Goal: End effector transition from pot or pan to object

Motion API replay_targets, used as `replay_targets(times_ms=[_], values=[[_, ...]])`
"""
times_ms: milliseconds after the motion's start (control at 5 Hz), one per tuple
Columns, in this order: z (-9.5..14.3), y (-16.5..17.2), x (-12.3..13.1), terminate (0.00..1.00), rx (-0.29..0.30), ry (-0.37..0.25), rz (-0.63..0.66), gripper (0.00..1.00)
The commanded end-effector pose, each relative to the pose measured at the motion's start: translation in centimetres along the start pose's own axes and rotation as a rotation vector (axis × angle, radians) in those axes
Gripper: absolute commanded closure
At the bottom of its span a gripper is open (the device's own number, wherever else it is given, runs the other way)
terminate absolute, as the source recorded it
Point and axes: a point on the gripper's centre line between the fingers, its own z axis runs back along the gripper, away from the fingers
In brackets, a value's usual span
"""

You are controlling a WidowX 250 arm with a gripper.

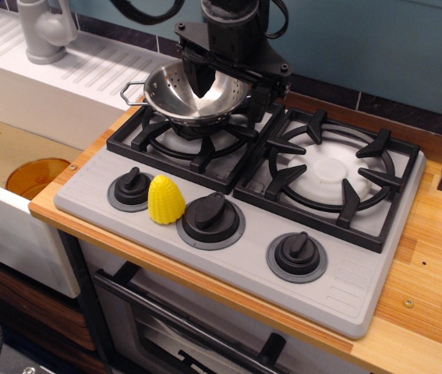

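Observation:
The steel perforated colander (175, 92) sits a little tilted on the back left burner grate (157, 134), one wire handle (131, 93) pointing left. My black gripper (232, 86) hangs over its right side. One finger (203, 78) reaches down inside the bowl, the other (263, 89) is outside the right rim; the jaws stand apart astride the rim. The small yellow ridged dome (165, 199) stands on the grey stove panel between the left knob (132, 188) and the middle knob (210, 218), in front of and below the gripper.
A second burner (330, 171) lies to the right, with a third knob (297, 255) below it. A white sink with a grey tap (45, 31) is at the back left. An orange disc (37, 176) lies lower left. The wooden counter (431, 265) runs along the right.

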Motion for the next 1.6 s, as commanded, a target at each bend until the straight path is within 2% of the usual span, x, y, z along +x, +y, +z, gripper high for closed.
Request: replay_targets(times_ms=[0, 400, 600, 1000, 1200, 1400], values=[[0.0, 0.0, 0.0, 0.0, 0.0, 0.0, 0.0, 0.0], [5.2, 1.2, -1.0, 0.0, 0.069, 0.062, -0.005, 0.0], [5.5, 1.2, -1.5, 0.0, 0.067, 0.053, 0.001, 0.0], [5.5, 3.6, -5.3, 0.0, 0.068, 0.039, -0.036, 0.0], [5.0, 3.3, -5.8, 0.0, 0.064, 0.036, -0.008, 0.0], [3.7, 3.1, -5.7, 0.0, 0.031, 0.015, 0.004, 0.0]])
